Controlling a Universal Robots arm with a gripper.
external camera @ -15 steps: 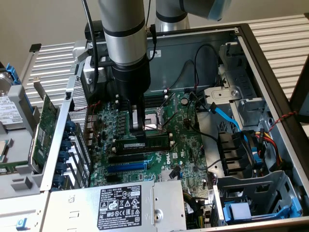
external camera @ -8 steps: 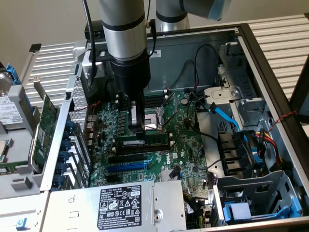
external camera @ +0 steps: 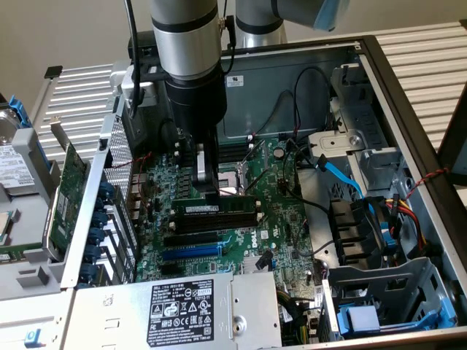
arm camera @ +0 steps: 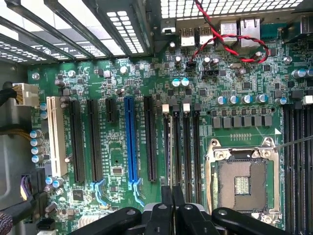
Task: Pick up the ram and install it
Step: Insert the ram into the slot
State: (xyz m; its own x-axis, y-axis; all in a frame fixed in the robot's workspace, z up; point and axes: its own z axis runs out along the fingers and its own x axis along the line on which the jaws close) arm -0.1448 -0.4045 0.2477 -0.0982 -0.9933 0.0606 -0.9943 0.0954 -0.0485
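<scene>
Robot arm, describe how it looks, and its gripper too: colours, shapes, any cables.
The arm is a silver-grey tube with a black band, then a black wrist section. A joint above carries a light blue cap. A black cable runs alongside. The gripper has a black body and slim black fingers on black linkages.

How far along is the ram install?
Pick-up looks done: the gripper is shut on the ram, held on edge. In hand: the ram sits low over the black memory slots beside the CPU socket. Left: seating; I cannot tell whether it is in a slot yet.
</scene>
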